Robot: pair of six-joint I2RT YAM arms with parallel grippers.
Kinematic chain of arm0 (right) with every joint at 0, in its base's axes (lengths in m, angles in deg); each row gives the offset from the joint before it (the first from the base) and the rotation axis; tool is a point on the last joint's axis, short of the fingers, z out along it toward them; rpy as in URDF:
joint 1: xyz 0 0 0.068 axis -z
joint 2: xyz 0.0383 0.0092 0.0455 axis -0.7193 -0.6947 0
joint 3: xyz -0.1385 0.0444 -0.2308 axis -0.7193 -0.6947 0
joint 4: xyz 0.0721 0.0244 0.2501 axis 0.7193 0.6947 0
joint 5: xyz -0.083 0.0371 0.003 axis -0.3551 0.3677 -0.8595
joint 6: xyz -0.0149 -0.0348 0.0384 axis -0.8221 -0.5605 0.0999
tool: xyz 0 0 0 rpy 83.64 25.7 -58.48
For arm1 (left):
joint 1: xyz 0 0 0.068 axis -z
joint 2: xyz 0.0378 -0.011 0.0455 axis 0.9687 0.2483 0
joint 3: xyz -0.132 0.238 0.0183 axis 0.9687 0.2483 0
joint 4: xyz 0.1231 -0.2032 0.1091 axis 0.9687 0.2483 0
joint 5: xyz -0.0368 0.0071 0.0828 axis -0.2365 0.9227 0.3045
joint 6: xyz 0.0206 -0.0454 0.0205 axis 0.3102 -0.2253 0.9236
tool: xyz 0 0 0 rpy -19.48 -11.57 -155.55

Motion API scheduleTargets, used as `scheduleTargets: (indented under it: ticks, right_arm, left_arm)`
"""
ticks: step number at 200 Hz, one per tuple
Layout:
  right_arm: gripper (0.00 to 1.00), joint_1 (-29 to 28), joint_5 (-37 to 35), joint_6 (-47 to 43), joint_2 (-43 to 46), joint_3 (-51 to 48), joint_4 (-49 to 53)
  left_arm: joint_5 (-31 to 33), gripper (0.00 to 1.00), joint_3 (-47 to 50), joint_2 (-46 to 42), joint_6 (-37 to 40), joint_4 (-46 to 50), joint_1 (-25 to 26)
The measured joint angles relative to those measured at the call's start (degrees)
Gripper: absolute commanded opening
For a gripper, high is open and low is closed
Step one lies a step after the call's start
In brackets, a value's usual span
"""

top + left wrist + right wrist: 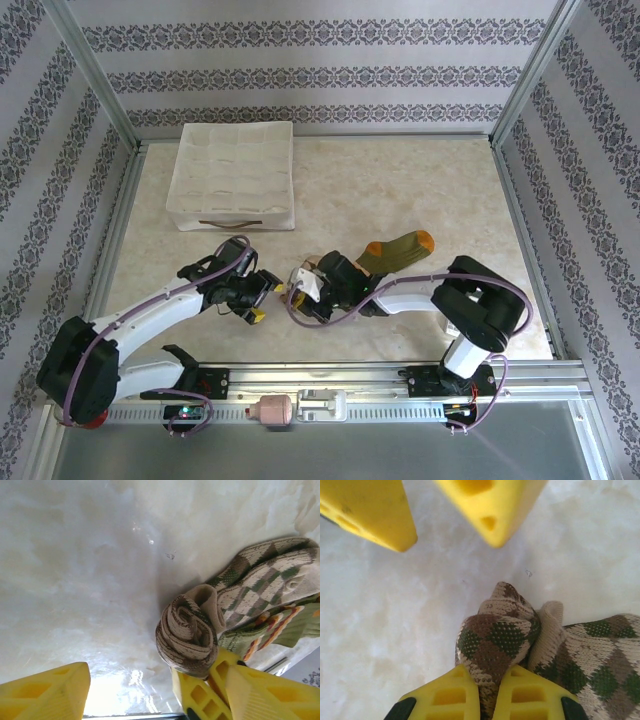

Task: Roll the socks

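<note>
Currently the right pincer (489, 679) is noted closed tight upon the rolled end of the argyle sock (496, 639). The roll is nipped between its yellow fingertips, and the unrolled length is seen trailing off to its right over the pale table (380, 630). The left pincer (268, 300) is recorded with jaws standing well apart and nothing held, the roll lying just ahead of its fingertips. The olive-green sock (396, 254), orange at toe and heel, is found lying against the argyle one's unrolled length, behind the right pincer.
</note>
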Motion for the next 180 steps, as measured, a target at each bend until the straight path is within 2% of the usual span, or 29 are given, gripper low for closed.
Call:
scheduleTargets:
  ticks: [52, 98, 121, 143, 160, 180]
  right_arm:
    - [0.0, 7.85, 17.84, 7.26, -6.49, 2.01, -3.21]
    - [0.0, 11.82, 26.86, 11.34, -10.32, 3.23, -4.37]
    - [0.0, 13.11, 30.03, 12.85, -11.65, 3.82, -4.31]
    - [0.0, 13.4, 31.17, 13.4, -12.15, 4.24, -3.69]
    - [0.0, 13.64, 31.45, 13.9, -12.15, 4.26, -2.78]
    - [0.08, 13.7, 31.04, 13.66, -11.67, 4.37, -1.11]
  left_arm:
    - [-1.79, 0.58, 0.33, 5.62, 0.9, -8.7, 1.29]
    - [-2.21, 0.57, 0.7, 11.13, 0.9, -16.11, 2.93]
    - [-2.21, 0.52, 0.7, 13.66, 0.87, -19.28, 3.82]
    - [-2.1, 0.39, 0.92, 15.34, 0.76, -22.01, 4.55]
    - [-2.21, 0.18, 0.87, 16.59, 0.57, -23.23, 4.68]
    - [-2.16, 0.0, 0.61, 16.76, 0.66, -22.95, 4.66]
